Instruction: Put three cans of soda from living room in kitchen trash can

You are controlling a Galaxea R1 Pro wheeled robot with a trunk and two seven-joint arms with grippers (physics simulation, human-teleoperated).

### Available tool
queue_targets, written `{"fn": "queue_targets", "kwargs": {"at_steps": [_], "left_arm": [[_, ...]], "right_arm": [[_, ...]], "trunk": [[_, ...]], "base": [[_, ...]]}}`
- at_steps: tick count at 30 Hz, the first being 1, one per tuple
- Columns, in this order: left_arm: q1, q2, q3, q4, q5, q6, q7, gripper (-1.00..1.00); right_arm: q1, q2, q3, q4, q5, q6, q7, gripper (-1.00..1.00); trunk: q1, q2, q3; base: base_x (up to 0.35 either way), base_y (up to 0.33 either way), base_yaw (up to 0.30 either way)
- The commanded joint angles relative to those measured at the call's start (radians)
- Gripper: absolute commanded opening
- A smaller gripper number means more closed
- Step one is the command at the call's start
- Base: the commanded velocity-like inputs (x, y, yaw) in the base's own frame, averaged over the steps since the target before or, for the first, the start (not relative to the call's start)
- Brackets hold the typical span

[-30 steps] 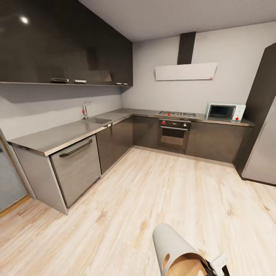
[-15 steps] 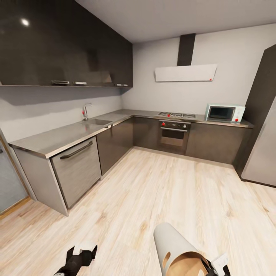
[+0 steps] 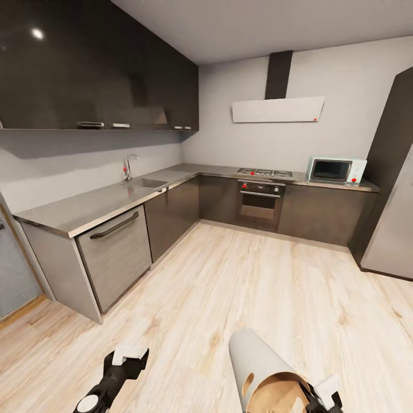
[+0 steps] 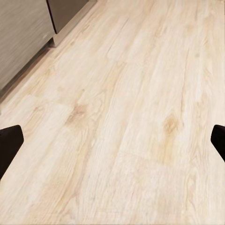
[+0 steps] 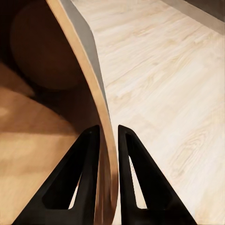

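Pale wood planks make up the kitchen floor [image 3: 241,287], and a wide stretch of it lies open between the cabinet run along the left wall, the oven [image 3: 261,202] against the far wall and the steel fridge [image 3: 396,229] at the right edge. A grey countertop [image 3: 86,203] is carried by dark glossy cabinets, with a sink and tap [image 3: 129,166] midway along it and a pale mint microwave [image 3: 336,169] at its far right end. A steel-fronted dishwasher [image 3: 115,255] with a dark bar handle closes the near end of the run.

The trash can [image 3: 258,367] is seen low in the head view, tilted well off upright with its open mouth towards the camera. Its outer wall is smooth light grey, its inner wall brown, and an oval handle cut-out is visible near the rim. In the right wrist view the rim of the trash can [image 5: 86,51] is clamped by the right gripper [image 5: 108,136], one black finger inside and one outside, pressed close against the thin wall.

The left gripper [image 3: 127,360] is held above bare floor, well apart from the trash can; in its wrist view the fingers [image 4: 9,140] are spread wide with nothing between them.
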Motion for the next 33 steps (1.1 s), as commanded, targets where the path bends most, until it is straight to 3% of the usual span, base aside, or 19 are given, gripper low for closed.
{"fn": "queue_targets", "kwargs": {"at_steps": [1,3,7,12,18,33], "left_arm": [[0.000,0.000,0.000,0.015,0.001,-0.018,-0.001,1.00],[-0.001,0.001,-0.001,0.032,0.002,-0.041,-0.001,1.00],[-0.001,0.003,-0.001,0.042,0.007,-0.055,-0.001,1.00],[0.000,0.003,-0.001,0.044,0.002,-0.057,-0.002,1.00],[0.000,0.001,-0.001,0.080,-0.001,-0.058,-0.001,1.00],[-0.001,-0.001,-0.002,0.108,-0.001,-0.060,0.000,1.00]], "right_arm": [[-0.001,0.001,-0.008,-0.042,-0.014,0.004,0.006,-1.00],[-0.001,0.003,-0.017,-0.157,-0.039,0.041,0.007,-1.00],[0.000,0.001,-0.028,-0.383,-0.104,0.277,0.018,-1.00],[0.025,-0.001,-0.035,-0.449,-0.145,0.373,0.022,-1.00],[0.076,0.003,-0.097,-0.456,-0.157,0.396,0.029,-1.00],[0.084,0.015,-0.106,-0.441,-0.155,0.399,0.019,-1.00]], "trunk": [[0.000,0.000,0.000],[0.000,0.000,0.000],[0.000,0.000,0.000],[0.000,0.000,0.000],[0.000,0.000,0.000],[0.000,0.000,0.008]], "base": [[0.000,0.000,0.000],[0.000,0.000,0.000],[0.000,0.000,0.000],[0.000,0.000,0.000],[-0.052,0.000,0.000],[-0.019,0.000,0.129]]}}
